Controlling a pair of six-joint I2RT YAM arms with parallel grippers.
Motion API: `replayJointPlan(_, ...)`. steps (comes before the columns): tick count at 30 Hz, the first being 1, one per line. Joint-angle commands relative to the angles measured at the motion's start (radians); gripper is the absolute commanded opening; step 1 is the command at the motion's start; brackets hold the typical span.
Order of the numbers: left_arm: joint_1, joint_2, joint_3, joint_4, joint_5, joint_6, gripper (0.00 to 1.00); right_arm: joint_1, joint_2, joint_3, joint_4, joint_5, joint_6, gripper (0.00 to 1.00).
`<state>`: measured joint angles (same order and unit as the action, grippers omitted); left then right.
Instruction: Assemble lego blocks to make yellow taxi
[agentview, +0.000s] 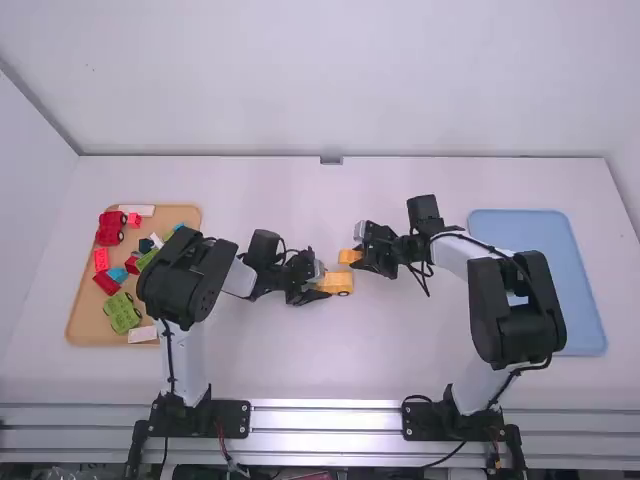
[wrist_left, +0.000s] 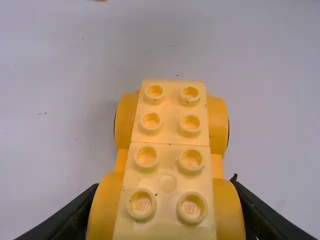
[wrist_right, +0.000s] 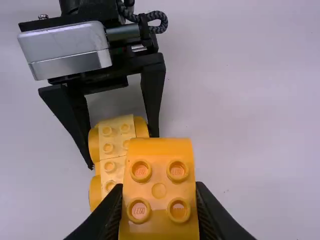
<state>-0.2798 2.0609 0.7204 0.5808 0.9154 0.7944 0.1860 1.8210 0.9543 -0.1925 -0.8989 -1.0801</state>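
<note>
At the high view's centre, we are clamping a wheeled, studded yellow plastic base (agentview: 341, 283) in our left gripper (agentview: 318, 290). Just above in frame, our right gripper (agentview: 362, 261) is pinching a studded orange plastic block (agentview: 349, 256).

The left wrist view's bottom edge crops the yellow plastic car base (wrist_left: 170, 137). In the right wrist view, the orange studded plastic block (wrist_right: 159, 190), also cropped below, partly hides that base. In the high view, the black-and-white left arm (agentview: 188, 275) covers part of the tan rectangular tray (agentview: 82, 328).
</note>
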Motion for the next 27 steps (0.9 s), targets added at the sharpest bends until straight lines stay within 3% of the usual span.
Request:
replayJointPlan(1,-0.014,0.017,-0.007,-0.005,0.01,0.006,0.57,-0.002,-0.031,-0.007,-0.003,-0.021,0.0,0.14)
replayJointPlan(5,-0.014,0.017,-0.007,0.002,0.008,0.006,0.41,0.0,-0.031,-0.007,-0.003,-0.022,-0.001,0.14)
replayJointPlan(11,-0.014,0.017,-0.007,0.002,0.008,0.007,0.4,0.035,-0.028,-0.046,0.044,-0.037,0.0,0.13)
replayJointPlan(20,-0.014,0.017,-0.007,0.004,0.011,0.006,0.37,0.058,-0.027,-0.209,0.367,-0.048,0.142,0.14)
replayJointPlan(27,-0.014,0.017,-0.007,0.003,0.012,0.002,0.37,0.091,0.01,-0.202,0.372,-0.084,0.127,0.14)
